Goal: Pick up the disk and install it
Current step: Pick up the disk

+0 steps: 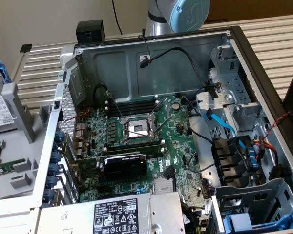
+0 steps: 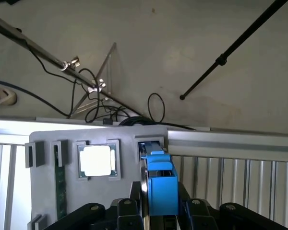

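In the exterior view the disk stands on edge in the gray tray, at nine o'clock from the open case. The arm rises at the case's twelve o'clock. The gripper straddles the disk, jaws part-spread; whether it clamps the disk, I cannot tell.

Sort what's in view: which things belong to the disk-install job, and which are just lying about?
Job: the disk in its blue frame, standing in the grey holder; gripper right at it; open computer case.
Lying about: processor chip; memory stick, both in the holder.
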You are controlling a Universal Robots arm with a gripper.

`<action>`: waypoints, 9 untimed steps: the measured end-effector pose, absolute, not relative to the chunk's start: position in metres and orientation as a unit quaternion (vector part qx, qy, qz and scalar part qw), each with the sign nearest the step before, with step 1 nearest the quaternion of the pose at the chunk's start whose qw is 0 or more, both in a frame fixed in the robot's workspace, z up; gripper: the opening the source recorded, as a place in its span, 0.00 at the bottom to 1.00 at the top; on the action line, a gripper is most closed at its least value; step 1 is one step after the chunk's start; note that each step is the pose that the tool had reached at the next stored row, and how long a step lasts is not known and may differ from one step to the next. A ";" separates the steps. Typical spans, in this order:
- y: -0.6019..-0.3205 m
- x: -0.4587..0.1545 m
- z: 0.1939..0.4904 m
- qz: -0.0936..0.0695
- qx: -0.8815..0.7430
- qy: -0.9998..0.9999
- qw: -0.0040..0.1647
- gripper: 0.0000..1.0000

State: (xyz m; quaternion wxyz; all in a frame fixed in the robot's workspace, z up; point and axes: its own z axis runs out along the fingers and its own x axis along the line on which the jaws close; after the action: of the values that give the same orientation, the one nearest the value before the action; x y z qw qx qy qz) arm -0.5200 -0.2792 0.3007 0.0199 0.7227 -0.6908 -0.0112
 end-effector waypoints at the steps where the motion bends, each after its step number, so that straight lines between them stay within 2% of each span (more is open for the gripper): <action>1: -0.279 -0.520 0.301 -0.011 0.723 -0.691 0.020 0.38; 9: -0.279 -0.523 0.301 -0.011 0.723 -0.691 0.020 0.38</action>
State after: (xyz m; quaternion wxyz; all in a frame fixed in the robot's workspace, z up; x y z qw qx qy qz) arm -0.5232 -0.2791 0.3006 0.0199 0.7227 -0.6908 -0.0112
